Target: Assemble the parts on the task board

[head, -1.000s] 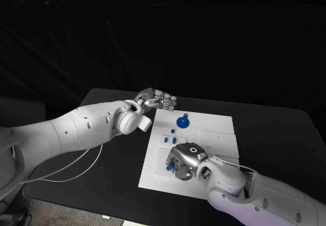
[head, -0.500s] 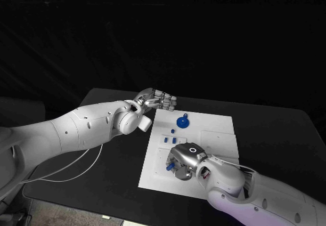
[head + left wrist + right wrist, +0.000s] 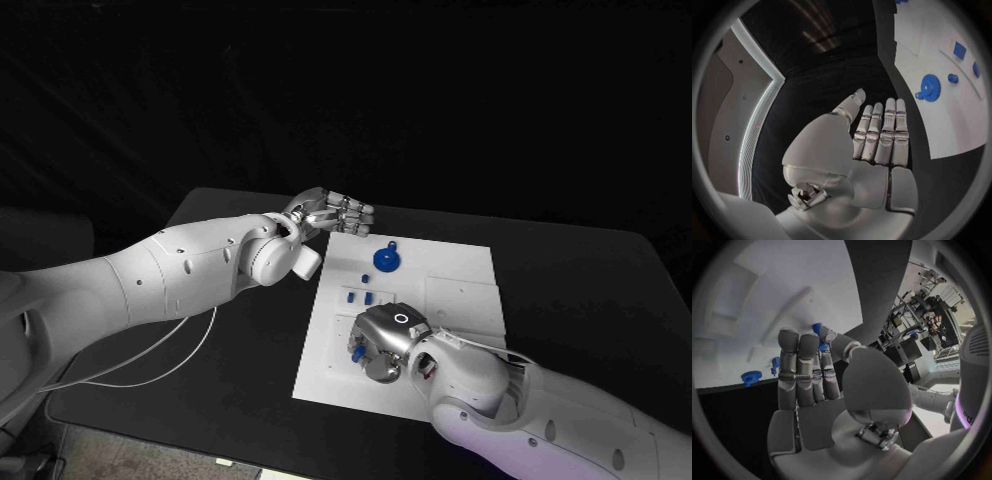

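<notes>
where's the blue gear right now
In the head view the blue gear lies on the far part of the task board, just right of the left hand, which is not touching it; a small blue piece sits just beyond.

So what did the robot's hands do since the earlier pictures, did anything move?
The right hand crept a little toward the left side of the task board, and its arm slid along with it. It hangs over the small blue parts near the board's front; it holds one. The left hand stayed where it was by the board's far left corner, and the blue gear did not move.
</notes>
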{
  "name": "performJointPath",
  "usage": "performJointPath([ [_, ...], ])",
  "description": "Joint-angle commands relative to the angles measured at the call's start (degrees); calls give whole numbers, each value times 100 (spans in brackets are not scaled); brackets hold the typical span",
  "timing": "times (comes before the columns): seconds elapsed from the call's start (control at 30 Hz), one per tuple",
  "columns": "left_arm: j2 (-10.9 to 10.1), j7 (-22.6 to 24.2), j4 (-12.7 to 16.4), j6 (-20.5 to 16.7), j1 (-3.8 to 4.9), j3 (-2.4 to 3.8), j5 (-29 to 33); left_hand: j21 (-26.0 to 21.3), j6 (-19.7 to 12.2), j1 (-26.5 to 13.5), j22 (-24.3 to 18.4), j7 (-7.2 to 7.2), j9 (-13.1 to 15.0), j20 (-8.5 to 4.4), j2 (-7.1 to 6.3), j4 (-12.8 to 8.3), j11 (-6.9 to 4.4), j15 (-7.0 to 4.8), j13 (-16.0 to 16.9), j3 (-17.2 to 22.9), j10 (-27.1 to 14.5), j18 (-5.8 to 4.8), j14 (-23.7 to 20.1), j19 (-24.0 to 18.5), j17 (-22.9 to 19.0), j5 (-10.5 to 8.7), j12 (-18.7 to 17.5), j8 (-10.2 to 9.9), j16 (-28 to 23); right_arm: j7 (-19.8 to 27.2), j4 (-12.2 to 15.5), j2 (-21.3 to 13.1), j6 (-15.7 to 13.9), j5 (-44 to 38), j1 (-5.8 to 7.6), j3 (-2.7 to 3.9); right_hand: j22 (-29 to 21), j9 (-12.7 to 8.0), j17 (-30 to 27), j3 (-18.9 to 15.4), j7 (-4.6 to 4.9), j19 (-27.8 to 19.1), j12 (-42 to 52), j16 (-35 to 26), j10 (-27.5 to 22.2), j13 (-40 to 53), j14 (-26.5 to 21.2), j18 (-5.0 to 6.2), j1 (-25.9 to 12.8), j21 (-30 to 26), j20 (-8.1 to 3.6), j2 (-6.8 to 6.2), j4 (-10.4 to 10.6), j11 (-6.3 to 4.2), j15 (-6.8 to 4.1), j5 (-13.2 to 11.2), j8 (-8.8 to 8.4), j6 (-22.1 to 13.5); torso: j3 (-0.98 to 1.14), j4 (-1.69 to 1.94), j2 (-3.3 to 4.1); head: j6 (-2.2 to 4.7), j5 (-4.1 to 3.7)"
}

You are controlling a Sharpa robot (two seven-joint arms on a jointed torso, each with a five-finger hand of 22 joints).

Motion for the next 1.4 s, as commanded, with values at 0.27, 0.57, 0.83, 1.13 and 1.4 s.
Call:
performJointPath([
  [0.27, 21, -4, -2, 120, 2, 3, 24, 30, -13, 28, -13, 11, -1, 24, 39, 9, 11, 10, -4, -34, -42, -93, -54, 19, -4, -40, 21, 22, -21, 5, -37, 68, 324, -35, -1, -15, 7, -17, -11, 60, 46, 209, 24, -38, 76, 0, -50, 106, -30, -98, 5, 1, -62, -127, 12, 34, 16, -87, 1, -2, 3, -14, -9],
  [0.57, 20, -22, -6, 137, 2, 3, 19, 29, -12, 31, -23, 11, 0, 26, 38, 12, 11, 11, -4, -37, -43, -93, -59, 17, -4, -45, 21, 23, -20, 62, -78, 79, 155, 97, 1, -36, -86, -55, -61, -51, 135, 201, 18, -10, -623, -12, -91, 229, -255, -380, 150, -394, 164, 63, 149, 97, 15, -802, 6, 0, 2, -15, -12],
  [0.83, 20, -30, -7, 146, 2, 3, 18, 29, -12, 31, -23, 11, 0, 26, 38, 12, 11, 11, -4, -37, -43, -93, -59, 17, -4, -45, 21, 23, -20, 90, -79, 72, -4, 163, 1, -42, -210, -57, -145, -233, 107, 231, 15, 7, -913, -15, -99, 326, -199, -541, 219, -584, 371, 138, 199, 154, 13, -901, 6, 3, 2, -22, -14],
  [1.13, 12, -38, -6, 151, 2, 2, 16, 29, -17, 43, -52, 12, 0, 30, 40, 17, 14, 15, -4, -46, -50, -94, -68, 15, -4, -49, 22, 22, -21, 84, -65, 48, -210, 182, 1, -44, -250, -56, -187, -264, 114, 237, 13, 32, -913, -16, -93, 346, -153, -537, 226, -601, 433, 139, 200, 176, 15, -896, 8, 5, 3, -22, -14],
  [1.4, 0, -43, -3, 152, 2, 1, 14, 29, -17, 43, -52, 12, 0, 30, 40, 17, 14, 15, -4, -46, -50, -94, -68, 15, -4, -49, 22, 22, -21, 92, 28, -4, -407, 228, 1, -44, -292, -57, -222, -267, 109, 243, 13, 33, -757, -15, -63, 354, -167, -514, 216, -628, 488, 95, 177, 182, 14, -898, 7, 5, 2, -20, -13],
])
